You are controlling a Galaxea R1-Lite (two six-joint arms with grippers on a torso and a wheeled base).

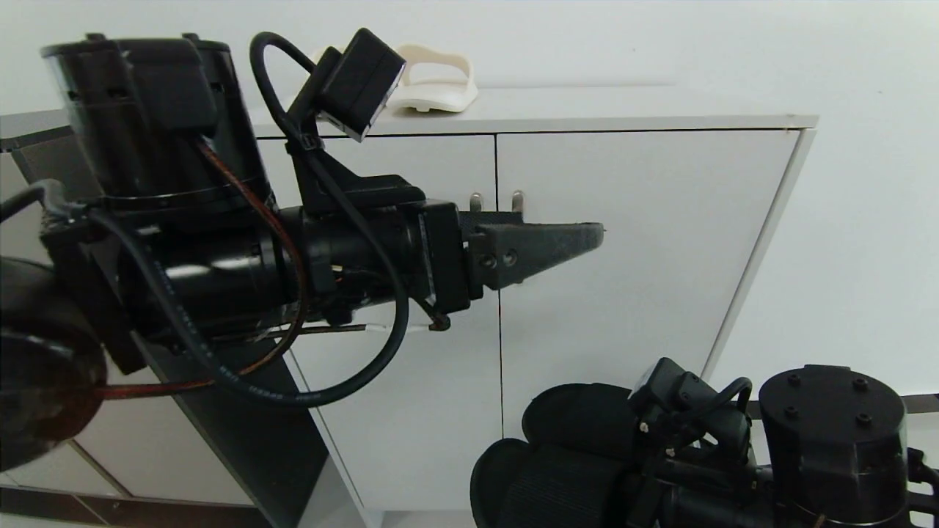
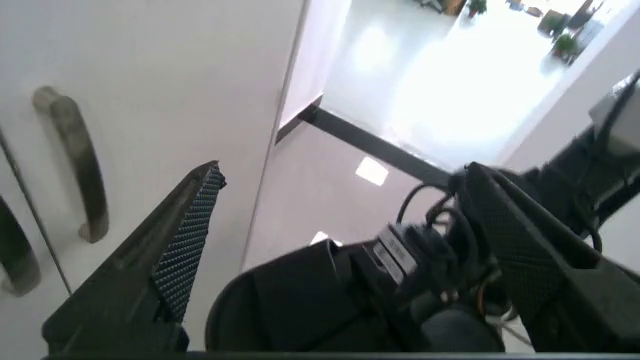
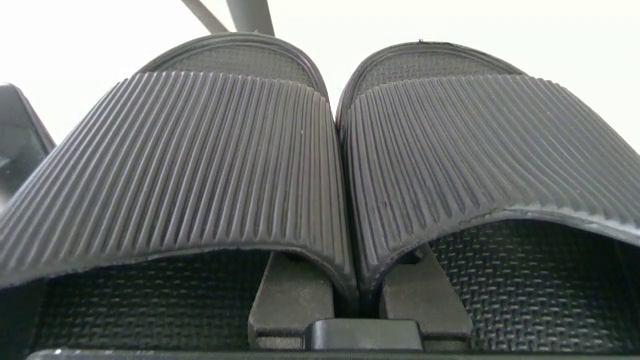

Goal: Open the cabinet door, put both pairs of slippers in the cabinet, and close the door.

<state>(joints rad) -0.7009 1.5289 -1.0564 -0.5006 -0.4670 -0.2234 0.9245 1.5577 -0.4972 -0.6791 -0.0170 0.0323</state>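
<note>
While right gripper [image 3: 355, 295] is clamping 2 black slippers [image 1: 565, 422] lower right, left gripper [image 1: 587, 235] is hovering open beside the centre handles [image 1: 517, 199].

Bright, even indoor light with soft shadows.
The white cabinet [image 1: 623, 242] is evenly lit, while the floor [image 2: 450, 70] in the left wrist view is washed out by glare. The door handle [image 2: 85, 165] there is blurred, and the black slippers [image 3: 300, 180] are sharp against a blown-out background.

Plain white wall [image 1: 866, 220], glossy sunlit floor [image 2: 420, 80]
</note>
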